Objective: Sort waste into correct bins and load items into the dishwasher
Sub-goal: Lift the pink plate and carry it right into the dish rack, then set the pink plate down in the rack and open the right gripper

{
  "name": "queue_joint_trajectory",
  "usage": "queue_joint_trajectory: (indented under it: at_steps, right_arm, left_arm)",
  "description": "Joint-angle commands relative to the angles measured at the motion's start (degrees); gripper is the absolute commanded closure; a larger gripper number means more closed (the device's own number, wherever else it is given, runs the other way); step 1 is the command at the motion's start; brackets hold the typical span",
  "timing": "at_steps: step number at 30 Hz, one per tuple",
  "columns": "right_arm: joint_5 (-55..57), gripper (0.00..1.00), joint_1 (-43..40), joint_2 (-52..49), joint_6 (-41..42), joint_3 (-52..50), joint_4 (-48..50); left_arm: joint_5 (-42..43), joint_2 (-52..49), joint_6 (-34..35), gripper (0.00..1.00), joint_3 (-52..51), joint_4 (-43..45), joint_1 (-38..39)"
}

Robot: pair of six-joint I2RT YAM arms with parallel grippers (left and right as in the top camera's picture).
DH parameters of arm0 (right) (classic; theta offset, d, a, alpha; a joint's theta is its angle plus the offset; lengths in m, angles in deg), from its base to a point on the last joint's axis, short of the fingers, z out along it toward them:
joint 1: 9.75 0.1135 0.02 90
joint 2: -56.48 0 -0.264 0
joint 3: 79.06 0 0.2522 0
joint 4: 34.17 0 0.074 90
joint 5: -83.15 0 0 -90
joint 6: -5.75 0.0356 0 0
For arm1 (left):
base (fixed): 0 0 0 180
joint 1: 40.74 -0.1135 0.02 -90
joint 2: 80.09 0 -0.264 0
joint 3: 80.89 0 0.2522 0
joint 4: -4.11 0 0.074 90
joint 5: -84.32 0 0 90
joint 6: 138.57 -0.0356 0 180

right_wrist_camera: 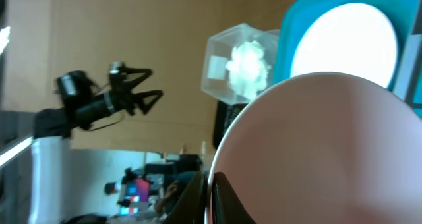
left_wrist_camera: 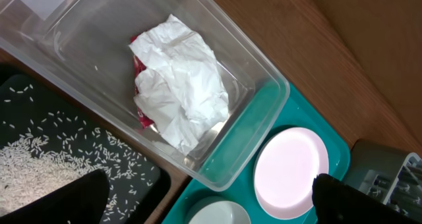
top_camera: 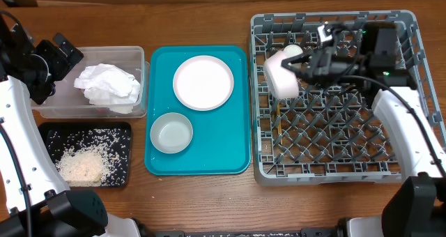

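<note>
**Whitish-pink bowl (top_camera: pixel 282 73) gripped above the grey dish rack (top_camera: pixel 327 176)**

Overhead: the right tool (top_camera: pixel 296 64) is clenched on the whitish-pink bowl, holding it over the rack's far left corner. The left tool (top_camera: pixel 61 56) stands spread wide over the left end of the clear tub (top_camera: pixel 136 56), where the crumpled napkin (top_camera: pixel 108 86) lies. Rice grains (top_camera: pixel 82 164) are scattered on the black tray (top_camera: pixel 122 132).

Left wrist: a red sauce packet (left_wrist_camera: pixel 138 115) peeks from beneath the napkin.

Right wrist: dark fingers (right_wrist_camera: pixel 224 197) pinch the bowl's rim.

Right claw (top_camera: pixel 298 64) grips whitish-pink bowl (top_camera: pixel 280 77) over grey rack (top_camera: pixel 334 129); napkin (top_camera: pixel 108 86) in tub (top_camera: pixel 137 56).
</note>
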Motion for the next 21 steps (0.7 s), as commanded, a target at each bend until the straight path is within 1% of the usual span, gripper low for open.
queue_joint_trajectory:
  at_steps: [1,4,7,8,10,14,18,21]
  right_arm:
    - [5.8,0.96,1.6,0.0,1.0,-3.0,2.4]
    - [5.7,0.96,1.9,0.0,4.4,-6.0,8.1]
    - [6.0,0.96,2.2,-0.1,10.1,-9.8,16.8]
    - [6.0,0.96,2.2,-0.3,13.6,-12.1,21.7]
    - [6.0,0.96,2.2,-0.5,17.3,-14.4,26.5]
    - [6.8,0.96,2.4,-1.8,22.8,-16.8,31.7]
    - [6.8,0.96,3.8,-2.6,27.4,-17.3,37.4]
    - [6.8,0.96,4.7,-2.6,32.3,-17.3,42.6]
  left_arm:
    - [0.5,0.3,0.6,0.0,1.3,0.1,-0.1]
    - [0.5,0.3,0.6,0.0,1.3,0.1,0.2]
    - [0.5,0.3,0.6,0.0,1.3,0.1,0.2]
    - [0.5,0.3,0.6,0.0,1.3,0.1,0.2]
    - [0.5,0.3,0.6,0.0,1.3,0.1,0.1]
    - [0.5,0.3,0.6,0.0,1.3,0.1,0.2]
    - [0.5,0.3,0.6,0.0,1.3,0.1,0.2]
    - [0.5,0.3,0.6,0.0,1.3,0.1,0.2]
